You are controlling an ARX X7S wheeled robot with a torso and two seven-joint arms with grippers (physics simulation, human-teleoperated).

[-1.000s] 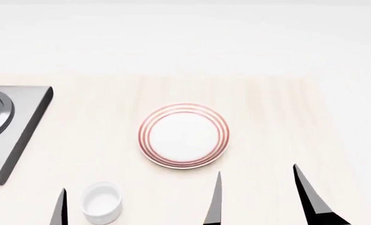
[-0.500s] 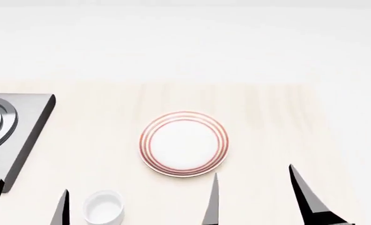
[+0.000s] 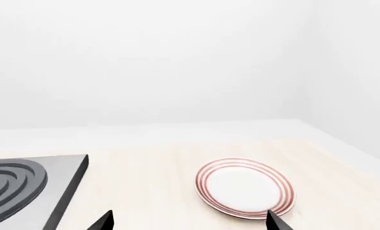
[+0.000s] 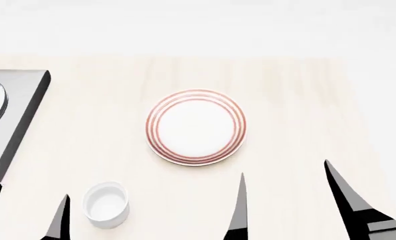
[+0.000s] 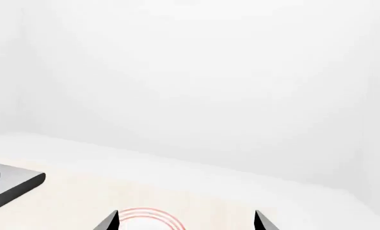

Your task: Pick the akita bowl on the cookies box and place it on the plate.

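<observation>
Your head view shifted, lifting the plate point(image 4: 195, 127) up-frame; left gripper point(image 4: 26, 212) and right gripper point(image 4: 288, 200) stayed spread apart, holding nothing.

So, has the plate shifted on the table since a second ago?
No. The plate sits higher in the head view, but the white cup and the stove shifted with it, so the camera moved, not the plate.

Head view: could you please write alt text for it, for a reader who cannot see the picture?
A round white plate with thin red rings lies empty in the middle of a pale wooden table. A small plain white cup stands nearer the robot on its left, a grey stove top sits at the left edge, and both open grippers' dark fingertips show along the bottom.
</observation>
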